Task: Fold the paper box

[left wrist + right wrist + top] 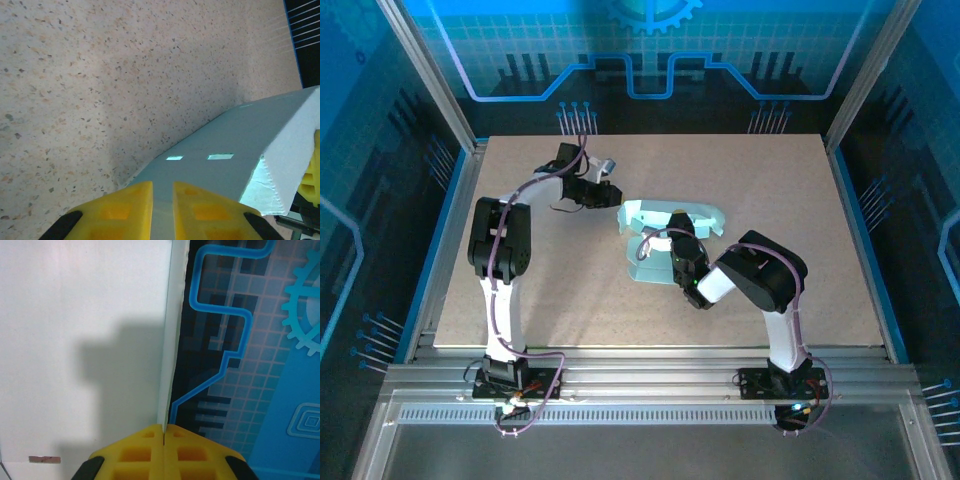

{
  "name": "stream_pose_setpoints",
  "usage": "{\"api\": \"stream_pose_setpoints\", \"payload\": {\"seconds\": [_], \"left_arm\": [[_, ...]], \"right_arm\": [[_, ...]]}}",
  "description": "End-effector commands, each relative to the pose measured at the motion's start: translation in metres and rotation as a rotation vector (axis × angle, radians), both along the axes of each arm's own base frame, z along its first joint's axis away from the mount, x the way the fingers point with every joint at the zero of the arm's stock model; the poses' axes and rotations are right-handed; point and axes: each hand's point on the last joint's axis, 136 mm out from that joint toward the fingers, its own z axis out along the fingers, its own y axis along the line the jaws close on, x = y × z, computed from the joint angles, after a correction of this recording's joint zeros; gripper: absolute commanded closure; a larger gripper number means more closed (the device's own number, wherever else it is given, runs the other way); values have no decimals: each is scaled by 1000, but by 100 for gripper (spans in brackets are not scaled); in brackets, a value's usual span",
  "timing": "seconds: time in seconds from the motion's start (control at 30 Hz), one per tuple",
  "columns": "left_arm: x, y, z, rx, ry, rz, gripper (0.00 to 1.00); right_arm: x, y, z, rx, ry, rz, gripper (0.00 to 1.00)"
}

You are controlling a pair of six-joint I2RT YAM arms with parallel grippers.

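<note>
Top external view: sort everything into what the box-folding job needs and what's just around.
Job: paper box, right arm with jaws pinching its edge, left arm beside it.
Just around: table, aluminium frame, blue backdrop.

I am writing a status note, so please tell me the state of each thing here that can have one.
paper box: partly folded, panels raised, not closed.
left gripper: nearly shut, a narrow gap left, at a panel of the box.
right gripper: shut on an edge of the box.
</note>
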Motion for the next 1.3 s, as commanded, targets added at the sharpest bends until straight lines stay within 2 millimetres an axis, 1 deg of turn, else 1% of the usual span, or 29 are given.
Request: {"api": "stream_pose_setpoints", "payload": {"seconds": [0.0, 0.13, 0.27, 0.37, 0.5, 0.57, 0.63, 0.87, 1.03, 1.1, 1.27], "left_arm": [[-18, -8, 10, -56, -25, -71, 80], [-30, -19, 20, -130, -76, -137, 80], [-37, -26, 20, -134, -90, -178, 80], [-40, -31, 23, -143, -115, -207, 78], [-52, -41, 34, -173, -186, -285, 75], [-56, -43, 36, -174, -219, -302, 72], [-56, -43, 36, -174, -235, -302, 71], [-43, -40, 19, -73, -192, -231, 73], [-48, -51, 12, -48, -240, -264, 73], [-50, -55, 7, -17, -272, -276, 72], [-46, -59, 2, 17, -343, -248, 74]], "right_arm": [[-2, 1, 11, 43, -31, -6, 100], [-2, 0, 10, 44, -28, -9, 100], [-2, 0, 8, 46, -24, -9, 100], [-2, 0, 7, 48, -22, -9, 100], [-2, 0, 6, 47, -18, -11, 100], [-2, 0, 6, 48, -18, -11, 100], [-2, 0, 7, 51, -19, -12, 100], [-3, -1, 8, 60, -16, -10, 100], [-3, -1, 8, 64, -12, -10, 100], [-3, -1, 8, 66, -12, -10, 100], [-4, -2, 9, 75, -12, -13, 100]]}}
